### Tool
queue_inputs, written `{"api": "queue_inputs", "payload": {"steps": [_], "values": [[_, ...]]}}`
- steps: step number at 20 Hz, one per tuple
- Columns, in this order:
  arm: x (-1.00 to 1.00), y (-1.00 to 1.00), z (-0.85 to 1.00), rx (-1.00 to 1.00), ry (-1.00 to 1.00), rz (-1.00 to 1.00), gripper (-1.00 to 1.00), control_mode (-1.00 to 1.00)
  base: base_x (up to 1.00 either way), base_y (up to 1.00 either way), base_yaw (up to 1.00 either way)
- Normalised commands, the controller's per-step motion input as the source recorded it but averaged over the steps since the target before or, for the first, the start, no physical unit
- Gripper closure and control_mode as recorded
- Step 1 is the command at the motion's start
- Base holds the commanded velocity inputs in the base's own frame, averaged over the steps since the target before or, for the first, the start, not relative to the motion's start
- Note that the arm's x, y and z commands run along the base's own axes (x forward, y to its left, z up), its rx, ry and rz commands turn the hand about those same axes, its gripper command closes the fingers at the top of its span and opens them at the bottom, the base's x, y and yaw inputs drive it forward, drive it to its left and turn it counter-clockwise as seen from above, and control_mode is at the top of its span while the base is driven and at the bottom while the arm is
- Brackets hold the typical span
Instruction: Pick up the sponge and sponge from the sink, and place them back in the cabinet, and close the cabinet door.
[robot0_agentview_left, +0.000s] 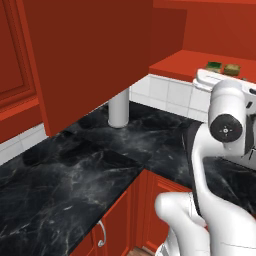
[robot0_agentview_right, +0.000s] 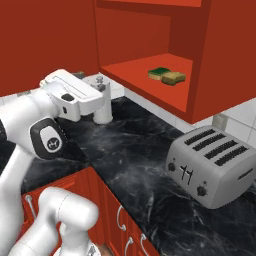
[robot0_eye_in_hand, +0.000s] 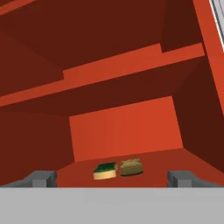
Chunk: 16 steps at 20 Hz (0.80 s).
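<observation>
Wide open and empty, the hand (robot0_eye_in_hand: 112, 178) faces the glossy red wall cabinet (robot0_eye_in_hand: 127, 131), where the right base view shows both small sponges (robot0_agentview_right: 167, 75) side by side on its shelf, so closing the tall red door (robot0_agentview_left: 85, 55) remains.

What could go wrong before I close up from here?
1. The open gripper faces into the glossy red wall cabinet; swinging the tall red door now could hit the arm.
2. The green-topped sponge and tan sponge sit around the middle of the shelf; a bump might shift them.
</observation>
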Motion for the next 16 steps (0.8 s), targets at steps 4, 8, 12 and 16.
{"api": "queue_inputs", "payload": {"steps": [4, 8, 12, 16], "values": [[-0.46, 0.38, 0.05, 0.0, -0.01, 0.0, -1.0, -1.0, 0.0, 0.0, 0.0], [-0.47, 0.42, 0.03, 0.0, -0.02, 0.0, -1.0, -1.0, 0.0, 0.0, 0.0], [-0.4, 0.48, 0.01, 0.0, -0.01, 0.0, -1.0, -1.0, 0.0, 0.0, 0.0], [-0.29, 0.46, 0.0, 0.0, 0.0, 0.01, -1.0, -1.0, 0.0, 0.0, 0.0]]}}
